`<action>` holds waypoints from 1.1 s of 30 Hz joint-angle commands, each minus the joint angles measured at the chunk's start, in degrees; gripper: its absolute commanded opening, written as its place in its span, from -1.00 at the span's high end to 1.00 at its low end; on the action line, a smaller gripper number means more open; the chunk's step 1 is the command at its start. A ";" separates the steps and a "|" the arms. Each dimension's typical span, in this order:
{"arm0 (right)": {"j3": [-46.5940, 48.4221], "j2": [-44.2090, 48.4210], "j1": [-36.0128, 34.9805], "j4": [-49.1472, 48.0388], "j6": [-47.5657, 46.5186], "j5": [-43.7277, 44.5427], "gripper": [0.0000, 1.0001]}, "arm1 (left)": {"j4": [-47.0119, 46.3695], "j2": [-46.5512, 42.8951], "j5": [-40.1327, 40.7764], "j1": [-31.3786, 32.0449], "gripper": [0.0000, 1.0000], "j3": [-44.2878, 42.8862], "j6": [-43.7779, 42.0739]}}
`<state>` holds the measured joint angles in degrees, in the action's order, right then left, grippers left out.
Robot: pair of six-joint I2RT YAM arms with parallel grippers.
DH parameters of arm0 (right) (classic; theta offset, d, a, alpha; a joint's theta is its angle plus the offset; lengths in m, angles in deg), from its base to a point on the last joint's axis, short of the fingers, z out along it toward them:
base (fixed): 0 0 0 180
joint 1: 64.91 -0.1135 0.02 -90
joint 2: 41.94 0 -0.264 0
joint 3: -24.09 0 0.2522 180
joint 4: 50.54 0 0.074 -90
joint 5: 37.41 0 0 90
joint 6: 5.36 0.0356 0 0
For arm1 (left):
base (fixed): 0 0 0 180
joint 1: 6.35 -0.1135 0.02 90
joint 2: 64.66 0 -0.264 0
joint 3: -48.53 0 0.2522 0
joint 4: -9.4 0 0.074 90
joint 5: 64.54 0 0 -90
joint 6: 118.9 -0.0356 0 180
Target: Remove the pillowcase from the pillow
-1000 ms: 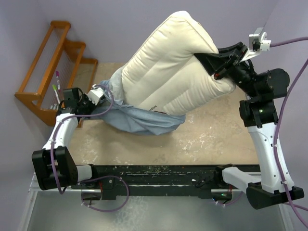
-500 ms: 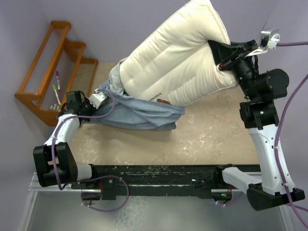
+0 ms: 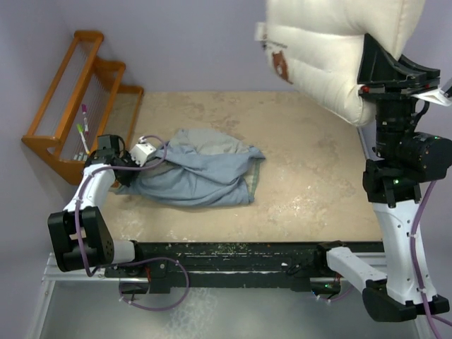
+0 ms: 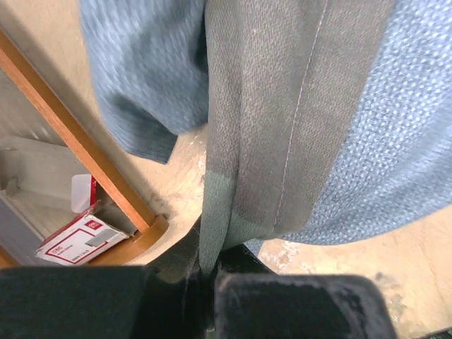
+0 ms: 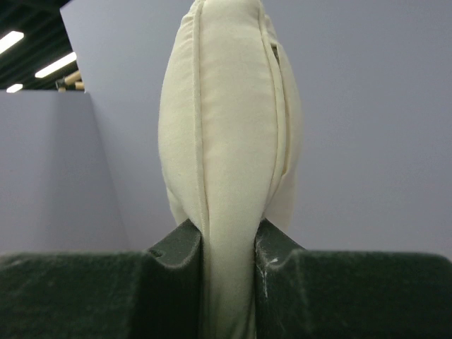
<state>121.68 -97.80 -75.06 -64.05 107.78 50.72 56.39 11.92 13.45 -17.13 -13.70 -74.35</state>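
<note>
So we're looking at the pillow [image 3: 325, 49] hanging high over the far right corner, completely out of the pillowcase [image 3: 198, 176]. Our right end effector [image 5: 227, 244] is clamping its edge, and its long axis is running straight out from the jaws. Our left end effector [image 4: 205, 275] is pinching a fold of the pillowcase, which is lying crumpled on the left of the worktop [image 3: 318, 191], well apart from the pillow. We're guessing the pillow is going down next on the bare right side, since the right arm is nearer.
</note>
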 commanded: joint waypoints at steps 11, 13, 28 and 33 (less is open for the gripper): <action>-4.44 2.19 0.31 0.34 -11.66 -0.79 1.00 | 17.92 7.33 -9.35 18.91 1.00 -43.96 18.06; -7.35 3.30 0.31 3.52 -13.80 1.21 1.00 | 18.55 10.44 -9.67 20.07 1.00 -50.55 19.64; -5.65 2.32 0.31 13.12 -23.84 9.26 1.00 | 16.41 16.02 -1.10 23.75 -0.99 -63.04 19.13; -0.47 -1.25 0.29 13.52 -30.41 11.06 1.00 | 22.26 13.26 -3.21 23.28 -0.98 -63.20 18.79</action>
<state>113.14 -98.39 -74.99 -38.74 85.18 58.15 74.60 28.84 11.20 6.73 -74.63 -55.46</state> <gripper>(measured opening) 0.192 0.991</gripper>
